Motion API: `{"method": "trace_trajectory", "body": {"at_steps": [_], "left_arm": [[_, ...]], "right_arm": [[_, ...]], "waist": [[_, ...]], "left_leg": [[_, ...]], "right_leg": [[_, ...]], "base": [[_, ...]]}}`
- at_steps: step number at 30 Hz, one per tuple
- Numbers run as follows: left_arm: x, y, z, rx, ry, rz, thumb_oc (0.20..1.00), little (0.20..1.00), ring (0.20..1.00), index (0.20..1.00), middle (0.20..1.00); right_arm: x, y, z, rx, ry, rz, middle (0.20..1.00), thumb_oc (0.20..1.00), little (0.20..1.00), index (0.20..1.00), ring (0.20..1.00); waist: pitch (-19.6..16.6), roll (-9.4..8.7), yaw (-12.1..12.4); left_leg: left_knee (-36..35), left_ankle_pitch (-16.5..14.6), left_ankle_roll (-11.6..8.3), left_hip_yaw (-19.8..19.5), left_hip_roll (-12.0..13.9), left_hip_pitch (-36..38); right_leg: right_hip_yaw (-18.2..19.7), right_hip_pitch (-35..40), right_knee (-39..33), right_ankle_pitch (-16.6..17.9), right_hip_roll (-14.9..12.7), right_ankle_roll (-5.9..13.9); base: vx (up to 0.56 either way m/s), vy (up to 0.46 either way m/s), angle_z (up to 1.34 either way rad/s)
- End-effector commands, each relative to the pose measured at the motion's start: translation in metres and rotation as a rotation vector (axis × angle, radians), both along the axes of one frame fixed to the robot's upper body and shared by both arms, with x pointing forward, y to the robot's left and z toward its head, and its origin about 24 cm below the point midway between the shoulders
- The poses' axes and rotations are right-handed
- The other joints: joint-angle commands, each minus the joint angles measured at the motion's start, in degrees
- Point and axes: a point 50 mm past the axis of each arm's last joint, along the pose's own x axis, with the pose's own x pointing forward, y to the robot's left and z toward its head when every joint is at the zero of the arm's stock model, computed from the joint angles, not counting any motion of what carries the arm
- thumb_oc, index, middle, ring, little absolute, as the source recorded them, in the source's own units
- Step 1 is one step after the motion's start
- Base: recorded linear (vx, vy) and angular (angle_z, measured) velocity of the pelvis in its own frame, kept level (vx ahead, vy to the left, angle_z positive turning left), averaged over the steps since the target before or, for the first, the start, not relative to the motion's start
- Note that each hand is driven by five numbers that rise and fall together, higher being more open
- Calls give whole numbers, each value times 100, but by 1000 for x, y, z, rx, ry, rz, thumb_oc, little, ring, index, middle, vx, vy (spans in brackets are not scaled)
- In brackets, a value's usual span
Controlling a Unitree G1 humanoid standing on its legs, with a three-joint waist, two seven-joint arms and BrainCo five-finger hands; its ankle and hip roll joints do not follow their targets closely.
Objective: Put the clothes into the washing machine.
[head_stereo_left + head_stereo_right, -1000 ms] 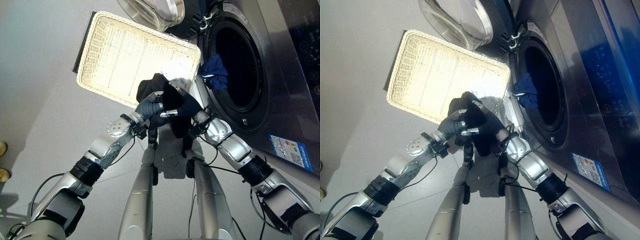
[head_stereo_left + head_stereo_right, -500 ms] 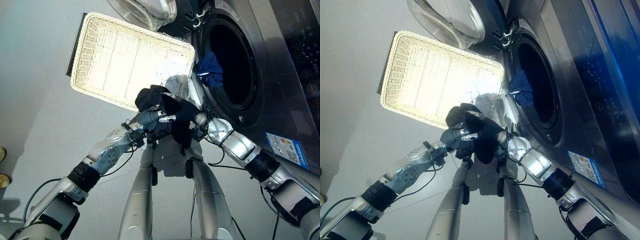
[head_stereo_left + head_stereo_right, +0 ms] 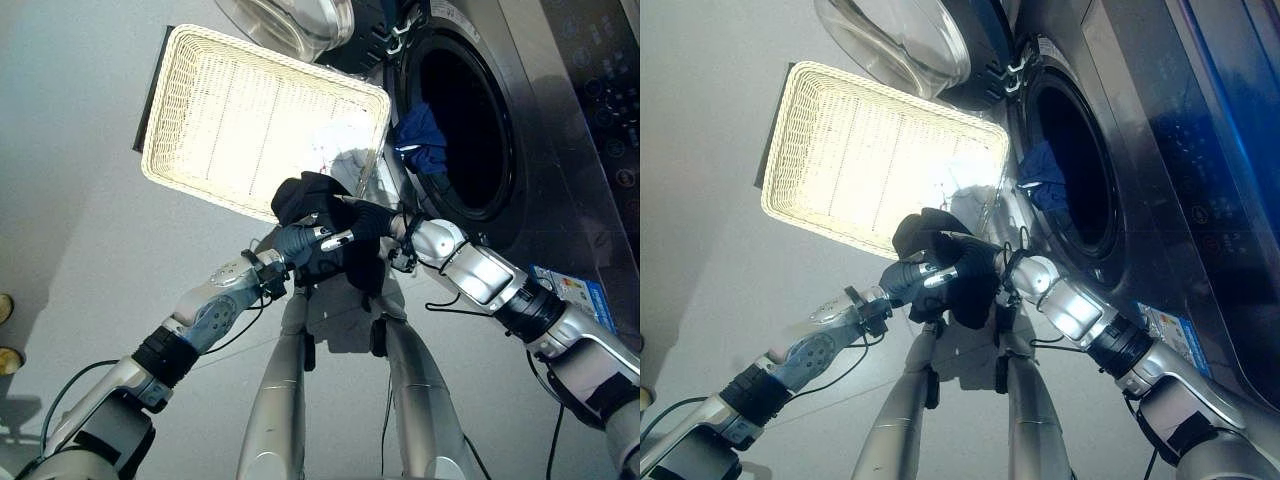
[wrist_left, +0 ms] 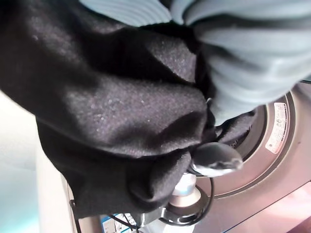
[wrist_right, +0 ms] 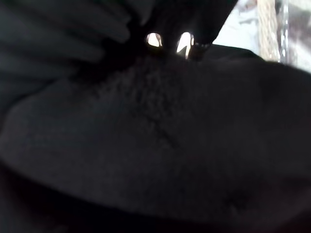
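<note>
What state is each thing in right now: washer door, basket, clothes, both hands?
Washer door: swung open.
Drum opening: open, blue garment hanging over its rim.
Basket: on a black stand, mostly emptied.
Black garment: bunched, held up between both hands.
Left hand: shut on the black garment.
Right hand: against the black garment, fingers hidden.

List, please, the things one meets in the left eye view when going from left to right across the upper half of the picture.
White wicker basket → black garment held up at the basket's near corner → blue garment hanging over the drum's rim → dark drum opening of the washing machine.
</note>
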Motion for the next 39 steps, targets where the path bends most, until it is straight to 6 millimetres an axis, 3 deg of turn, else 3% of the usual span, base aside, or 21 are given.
{"method": "trace_trajectory", "body": {"at_steps": [1, 2, 3, 5, 6, 7, 9, 11, 12, 13, 14, 16, 19, 23, 27, 32, 35, 36, 38, 39], "left_arm": [[-43, -59, 79, -359, -324, -424, 200, 200, 200, 200, 200], [-43, -59, 79, -359, -324, -424, 200, 200, 200, 200, 200], [-42, -57, 80, -370, -331, -405, 200, 200, 200, 200, 200], [-42, -57, 80, -373, -335, -401, 200, 200, 200, 200, 200], [-42, -52, 82, -382, -348, -378, 200, 200, 200, 200, 200], [-42, -51, 83, -385, -351, -369, 200, 200, 200, 200, 200], [-40, -46, 84, -401, -364, -326, 200, 200, 200, 200, 200], [-40, -43, 84, -406, -368, -308, 200, 200, 200, 200, 200], [-40, -41, 84, -410, -373, -292, 200, 200, 200, 200, 200], [-39, -35, 86, -424, -377, -256, 200, 200, 200, 200, 200], [-38, -34, 86, -427, -378, -248, 200, 200, 200, 200, 200], [-34, -27, 88, -436, -384, -214, 200, 200, 200, 200, 200], [-31, -21, 91, -437, -391, -197, 200, 200, 200, 200, 200], [-29, -18, 92, -427, -393, -188, 200, 200, 200, 200, 200], [-28, -17, 93, -418, -399, -185, 200, 200, 200, 200, 200], [-29, -19, 96, -414, -405, -185, 200, 200, 200, 200, 200], [-29, -21, 97, -411, -411, -187, 200, 200, 200, 200, 200], [-29, -21, 97, -411, -412, -187, 200, 200, 200, 200, 200], [-29, -20, 99, -401, -421, -192, 200, 200, 200, 200, 200], [-29, -19, 99, -401, -421, -192, 200, 200, 200, 200, 200]], "right_arm": [[-4, -6, -50, 48, 249, -52, 1000, 1000, 1000, 1000, 1000], [-4, -6, -50, 48, 249, -52, 1000, 1000, 1000, 1000, 1000], [-4, -11, -37, 277, 190, -72, 1000, 1000, 1000, 1000, 1000], [-3, -13, -33, 332, 173, -91, 1000, 1000, 1000, 1000, 1000], [-2, -24, -22, 525, 173, -122, 1000, 1000, 1000, 1000, 1000], [-2, -26, -19, 590, 188, -125, 1000, 1000, 1000, 1000, 1000], [-3, -37, -11, 896, 293, -99, 1000, 1000, 1000, 1000, 1000], [-4, -42, -9, 1003, 316, -81, 1000, 1000, 1000, 1000, 1000], [-5, -45, -7, 1085, 343, -57, 1000, 1000, 1000, 1000, 1000], [-8, -50, -1, 1277, 398, 11, 1000, 1000, 1000, 1000, 1000], [-9, -51, 0, 1317, 418, 36, 1000, 1000, 1000, 1000, 1000], [-12, -49, 5, 1585, 587, 201, 1000, 1000, 1000, 1000, 1000], [-14, -51, 10, 1778, 658, 322, 1000, 1000, 1000, 1000, 1000], [-11, -61, 17, 1909, 627, 353, 1000, 1000, 1000, 1000, 1000], [-7, -81, 19, 1842, 353, 142, 1000, 1000, 1000, 1000, 1000], [-7, -82, 20, 1669, 236, 30, 1000, 1000, 1000, 1000, 1000], [-4, -76, 16, 1257, 110, -90, 1000, 1000, 1000, 1000, 1000], [-4, -75, 15, 1222, 99, -101, 1000, 1000, 1000, 1000, 1000], [-1, -76, 14, 954, -1, -182, 1000, 1000, 1000, 1000, 1000], [-1, -76, 14, 942, -3, -184, 1000, 1000, 1000, 1000, 1000]], "waist": [[-101, 80, -23], [-101, 80, -23], [-101, 80, -61], [-101, 84, -70], [-101, 96, -94], [-101, 99, -99], [-101, 106, -122], [-101, 111, -128], [-101, 113, -132], [-101, 125, -136], [-101, 127, -136], [-101, 134, -131], [-101, 133, -116], [-101, 132, -99], [-101, 117, -103], [-101, 107, -118], [-101, 95, -130], [-101, 96, -133], [-101, 80, -129], [-101, 81, -131]], "left_leg": [[80, -321, 178, 346, -398, 121], [80, -321, 178, 346, -398, 121], [125, -346, 185, 355, -426, 112], [130, -353, 188, 359, -426, 113], [143, -381, 199, 362, -430, 139], [144, -387, 199, 364, -430, 143], [170, -432, 209, 349, -450, 191], [165, -447, 214, 345, -459, 212], [160, -457, 218, 342, -464, 228], [140, -477, 227, 336, -476, 270], [134, -482, 229, 336, -478, 278], [109, -510, 237, 348, -471, 316], [41, -516, 247, 332, -469, 346], [-32, -492, 256, 338, -448, 357], [-38, -477, 253, 348, -422, 339], [-30, -454, 256, 354, -417, 316], [25, -437, 251, 337, -439, 255], [30, -438, 250, 336, -440, 250], [71, -423, 242, 331, -438, 202], [73, -422, 242, 330, -439, 199]], "right_leg": [[216, 537, -1355, 933, 55, 548], [216, 537, -1355, 933, 55, 548], [219, 541, -1342, 916, 57, 541], [225, 537, -1331, 911, 59, 541], [244, 554, -1309, 888, 66, 544], [247, 560, -1307, 879, 67, 545], [259, 598, -1275, 842, 68, 556], [253, 613, -1272, 835, 64, 564], [247, 627, -1276, 834, 59, 573], [239, 659, -1297, 844, 40, 598], [238, 665, -1305, 847, 36, 602], [234, 684, -1335, 860, 18, 625], [215, 699, -1385, 897, 1, 655], [209, 696, -1442, 962, -8, 667], [194, 681, -1451, 1003, -16, 673], [206, 661, -1448, 1025, -4, 662], [216, 629, -1434, 1023, 0, 657], [217, 625, -1431, 1022, 0, 657], [224, 595, -1413, 1024, 0, 653], [224, 594, -1412, 1023, 0, 652]], "base": [[0, 0, 0], [10, 39, -4], [7, 31, -5], [7, 28, -7], [5, 22, -5], [9, 29, -4], [0, 0, 0], [0, 0, 0], [0, 0, 0], [0, 0, 0], [0, 0, 0], [0, 0, 0], [-4, -20, -5], [0, 0, 0], [0, 0, 0], [0, 0, 0], [0, 0, 0], [0, 0, 0], [0, 0, 0], [0, 0, 0]]}}
